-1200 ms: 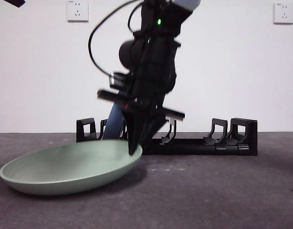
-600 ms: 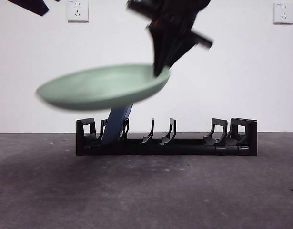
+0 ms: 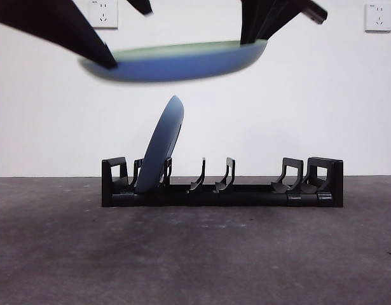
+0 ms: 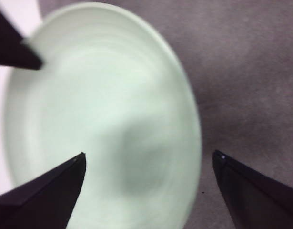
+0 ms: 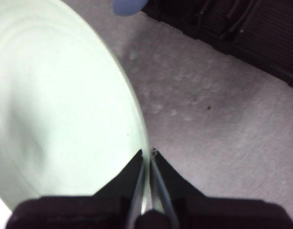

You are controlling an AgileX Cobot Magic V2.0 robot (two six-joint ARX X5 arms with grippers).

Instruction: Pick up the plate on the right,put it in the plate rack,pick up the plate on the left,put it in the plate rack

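Note:
A pale green plate (image 3: 176,60) with a bluish underside hangs level, high above the table. My right gripper (image 5: 148,152) is shut on its rim, and shows in the front view at the plate's right end (image 3: 253,39). My left gripper (image 4: 148,153) is open, its fingers spread over the green plate (image 4: 103,119); it comes in from the top left of the front view (image 3: 128,35), near the plate's left edge. A blue plate (image 3: 160,152) stands on edge in the left part of the black plate rack (image 3: 246,190).
The rack's middle and right prongs (image 3: 224,175) hold nothing. Dark grey table (image 3: 195,254) in front of the rack. White wall with two sockets (image 3: 103,13) behind. In the right wrist view the rack (image 5: 232,28) and the blue plate's top (image 5: 127,5) lie beyond the green plate.
The right gripper lifted the green plate off the table at front left, up and to the right above the rack. The left arm has come in from the top left to the plate.

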